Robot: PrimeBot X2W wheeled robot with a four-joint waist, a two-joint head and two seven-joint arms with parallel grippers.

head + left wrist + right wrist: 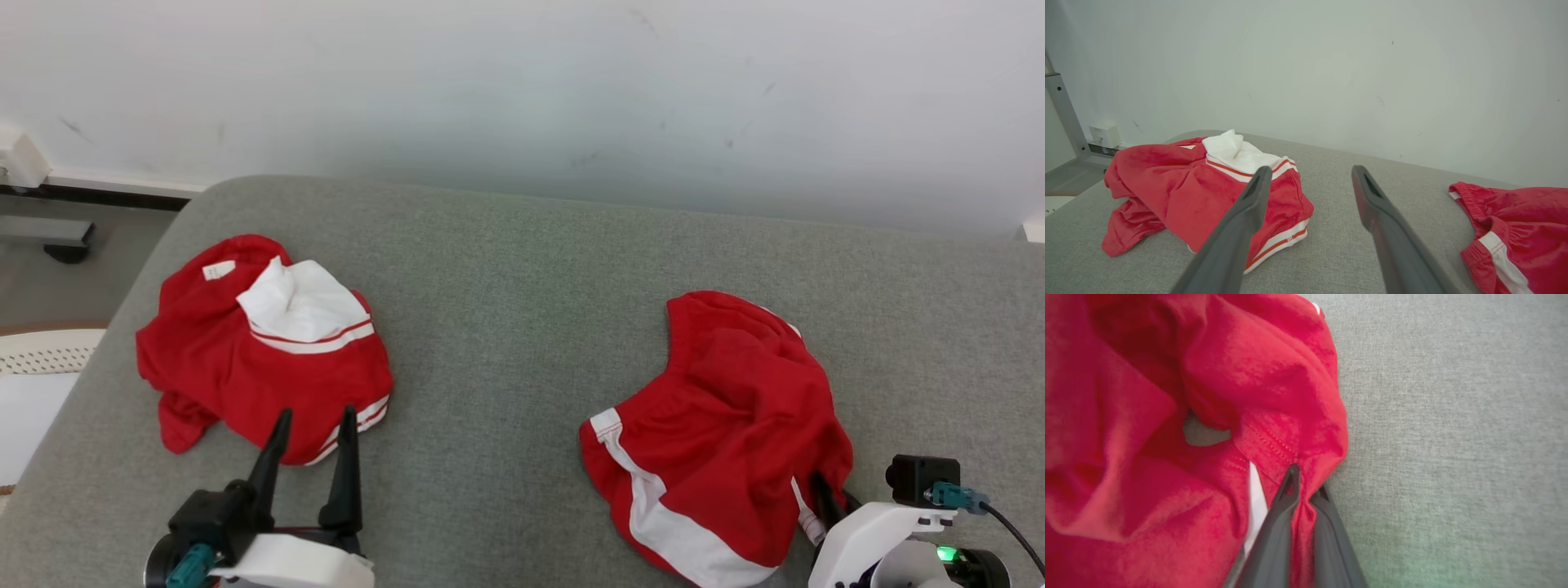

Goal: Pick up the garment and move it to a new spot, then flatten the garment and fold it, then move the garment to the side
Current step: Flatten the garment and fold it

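Observation:
Two crumpled red garments with white stripes lie on a grey padded surface (506, 310). The right garment (718, 408) (1515, 216) (1147, 437) sits at the lower right of the head view. My right gripper (829, 494) (1306, 479) is shut on a fold of red cloth at that garment's near right edge. The left garment (245, 376) (1180, 196) shows a white lining on top. My left gripper (317, 412) (1311, 169) stands open at its near edge, fingers apart with nothing between them.
The surface's rounded left edge drops to the floor, where a white perforated basket (41, 351) stands. A pale wall (522, 98) rises right behind the surface, with a white box (20, 159) at its far left. Bare grey fabric lies between the two garments.

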